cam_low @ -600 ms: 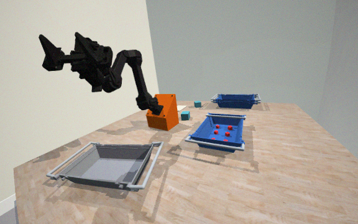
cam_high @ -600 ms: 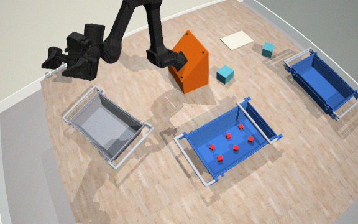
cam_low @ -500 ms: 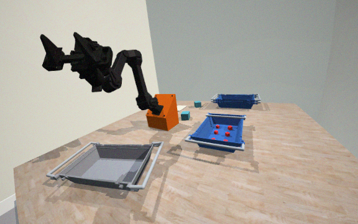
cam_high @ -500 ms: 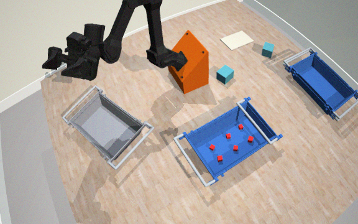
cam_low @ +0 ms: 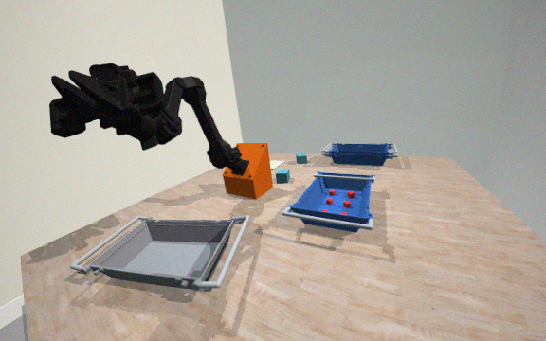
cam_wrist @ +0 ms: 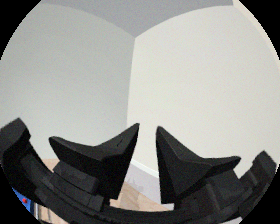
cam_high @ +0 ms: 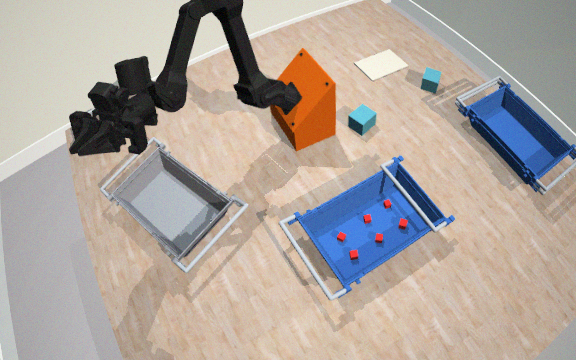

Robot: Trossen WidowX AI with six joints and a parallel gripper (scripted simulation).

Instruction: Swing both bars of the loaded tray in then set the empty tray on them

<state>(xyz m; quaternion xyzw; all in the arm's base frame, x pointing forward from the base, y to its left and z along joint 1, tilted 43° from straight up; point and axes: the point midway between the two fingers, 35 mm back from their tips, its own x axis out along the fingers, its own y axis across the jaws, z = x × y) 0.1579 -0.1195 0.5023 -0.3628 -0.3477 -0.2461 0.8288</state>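
The loaded blue tray point(cam_high: 343, 200) point(cam_low: 311, 196) stands mid-table with several small red blocks point(cam_high: 379, 237) point(cam_low: 347, 204) on its floor. Its far bar point(cam_high: 410, 196) point(cam_low: 345, 177) lies in across the top near that end. Its near bar point(cam_high: 307, 260) point(cam_low: 328, 220) is swung out beyond the other end. An empty blue tray point(cam_high: 523, 140) point(cam_low: 359, 156) stands at the far side, its bars out over its ends. My gripper point(cam_low: 63, 76) point(cam_wrist: 147, 128) is raised high, away from all trays, pointing at the walls. Its fingers are partly open with a narrow, empty gap.
An empty grey tray point(cam_high: 160, 205) point(cam_low: 164, 258) with its bars out stands nearest my gripper. An orange sloped block point(cam_high: 318, 112) point(cam_low: 240, 185) stands beside the arm. Two teal cubes point(cam_high: 362, 119) point(cam_high: 431, 80) point(cam_low: 282, 176) point(cam_low: 301, 158) and a cream sheet point(cam_high: 381, 65) point(cam_low: 277, 165) lie beyond it.
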